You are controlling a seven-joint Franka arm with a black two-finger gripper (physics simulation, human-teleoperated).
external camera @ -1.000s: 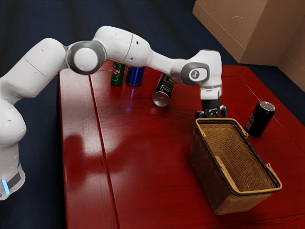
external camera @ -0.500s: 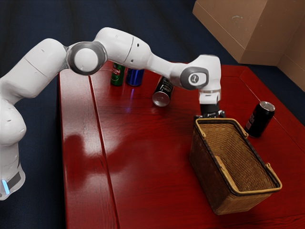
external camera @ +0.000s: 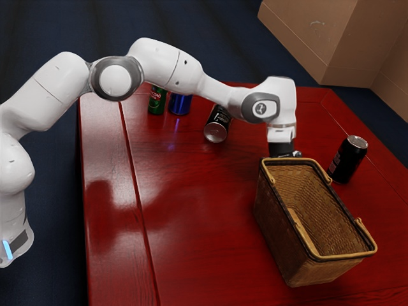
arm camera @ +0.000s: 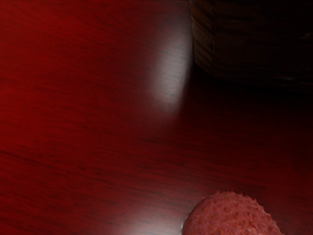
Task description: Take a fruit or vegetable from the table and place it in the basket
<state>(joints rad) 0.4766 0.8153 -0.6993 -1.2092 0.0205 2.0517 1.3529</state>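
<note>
Right — gripper between basket and table's edge toward the exterior view's top; can't tell opening or hold; bumpy red fruit under hand — near basket.

On the red table, a green can stood near a blue can, a black can lay tilted with its silver end exposed, and a second black can stood upright, well apart from these.
</note>
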